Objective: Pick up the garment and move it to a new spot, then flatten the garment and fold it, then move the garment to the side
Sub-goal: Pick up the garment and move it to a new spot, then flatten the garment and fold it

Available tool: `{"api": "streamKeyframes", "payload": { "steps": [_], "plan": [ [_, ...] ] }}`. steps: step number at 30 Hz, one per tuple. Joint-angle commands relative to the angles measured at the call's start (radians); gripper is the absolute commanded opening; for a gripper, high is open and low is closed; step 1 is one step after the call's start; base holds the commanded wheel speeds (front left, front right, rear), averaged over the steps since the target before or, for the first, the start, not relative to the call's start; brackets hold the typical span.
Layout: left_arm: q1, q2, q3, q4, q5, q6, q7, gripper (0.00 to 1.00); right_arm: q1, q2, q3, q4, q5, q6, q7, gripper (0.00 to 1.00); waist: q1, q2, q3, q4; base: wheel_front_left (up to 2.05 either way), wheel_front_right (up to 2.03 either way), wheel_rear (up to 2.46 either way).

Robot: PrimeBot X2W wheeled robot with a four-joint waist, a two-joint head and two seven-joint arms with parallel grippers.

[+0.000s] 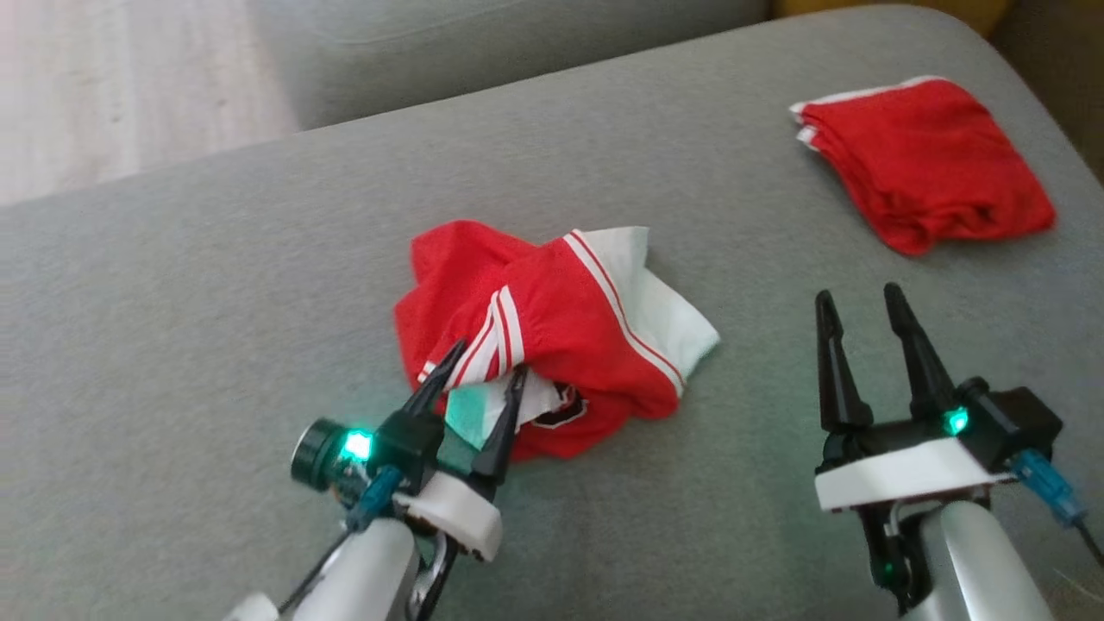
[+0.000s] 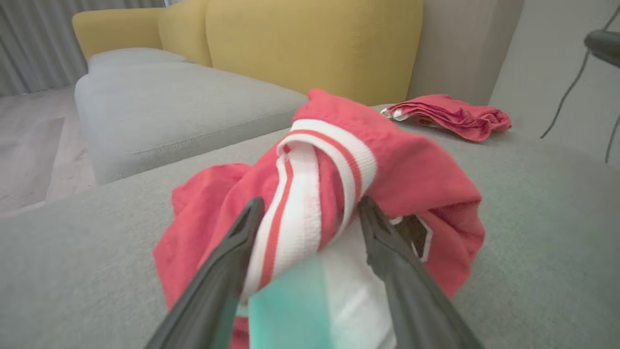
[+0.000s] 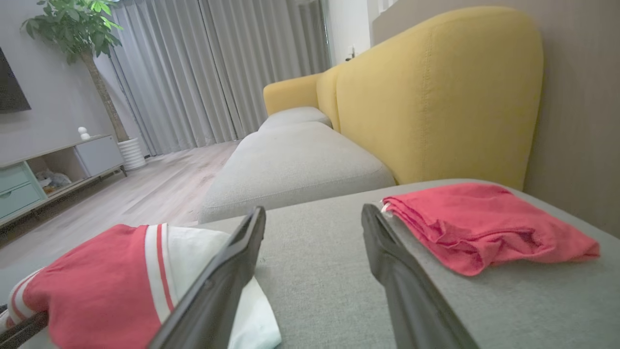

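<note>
Red crumpled garment [image 1: 561,319] sits partly between the parted left gripper [image 1: 488,359].

**Open cushion on the left, two red heaps to steer round**

The grey cushion [image 1: 216,285] lies bare across its left side and along the near edge between the two arms. In the middle, the crumpled red and white garment [image 1: 561,319] makes a raised heap. The left gripper [image 1: 487,360] sits at the heap's near edge, fingers spread with a striped fold bulging between them. A bare lane runs to the right of the heap, and the right gripper [image 1: 862,302] stands in it, fingers parted over plain cushion. The folded red garment [image 1: 927,164] takes up the far right corner. Past the far edge stand a second grey seat [image 1: 448,52] and the yellow backrest [image 3: 436,97].
</note>
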Motion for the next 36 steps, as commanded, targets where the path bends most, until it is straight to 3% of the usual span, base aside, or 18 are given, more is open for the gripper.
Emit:
{"api": "streamKeyframes", "payload": {
  "steps": [1,6,11,19,36],
  "plan": [
    [-0.003,0.002,0.029,-0.034,-0.016,0.026,-0.013,1.0,0.001,0.001,0.026,-0.023,-0.004,-0.001,-0.004,1.0,-0.0001,0.0,-0.016,0.037,0.0,0.0,0.0],
    [0.097,0.001,0.082,-0.194,-0.026,0.142,-0.015,1.0,0.049,0.001,0.034,-0.006,-0.009,-0.001,-0.004,1.0,-0.0001,0.0,-0.064,0.126,0.0,0.0,0.0],
    [0.222,0.001,0.186,-0.338,-0.006,0.208,-0.015,1.0,0.089,-0.008,0.037,-0.014,-0.025,-0.001,-0.004,1.0,-0.0001,0.0,-0.111,0.187,0.0,0.0,0.0],
    [0.4,0.001,0.315,-0.487,0.01,0.239,-0.015,1.0,0.143,-0.001,0.018,-0.002,-0.009,-0.001,-0.004,1.0,-0.0001,0.0,-0.177,0.249,0.0,0.0,0.0],
    [0.449,0.001,0.345,-0.509,0.05,0.221,-0.015,1.0,0.179,0.001,0.02,0.021,0.01,-0.001,-0.004,1.0,-0.0001,0.0,-0.218,0.272,0.0,0.0,0.0]
  ]
}}
